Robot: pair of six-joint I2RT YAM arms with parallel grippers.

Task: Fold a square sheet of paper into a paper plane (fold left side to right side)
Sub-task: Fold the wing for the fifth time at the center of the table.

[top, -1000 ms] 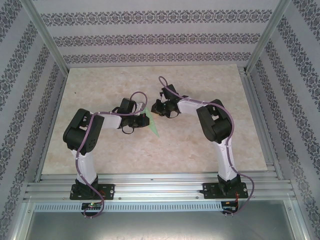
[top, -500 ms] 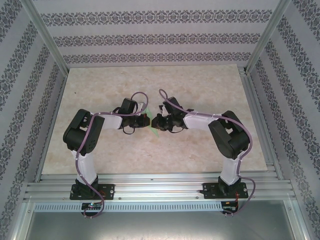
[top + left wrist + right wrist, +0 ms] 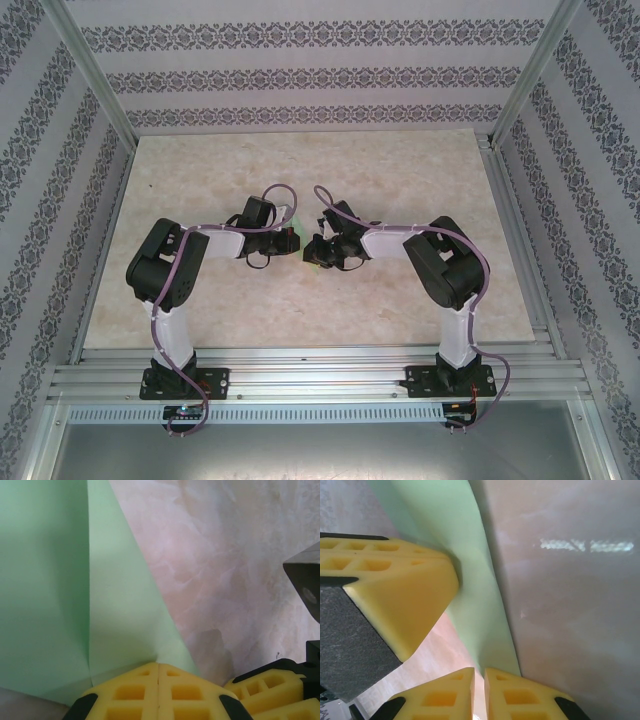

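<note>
The square sheet of paper (image 3: 60,580) is light green and creased, folded toward a narrow paper plane shape. It lies at the middle of the table, between the two grippers. My left gripper (image 3: 158,666) is shut on its near edge, with the yellow pads pressed together. From the top view the left gripper (image 3: 293,240) and right gripper (image 3: 312,250) almost meet. In the right wrist view the paper (image 3: 470,540) runs as a long strip down to my right gripper (image 3: 480,672). That gripper is nearly shut, with a thin slit and nothing pinched in it. The left finger (image 3: 395,595) sits on the strip.
The marbled beige table (image 3: 400,180) is fenced by aluminium rails and patterned walls. A right-gripper finger (image 3: 265,680) shows at the lower right of the left wrist view. Both arms are bent inward over the centre.
My right arm has swung toward me, bringing its gripper right up beside the left one at the paper. The left arm has stayed in place, still holding the paper.
</note>
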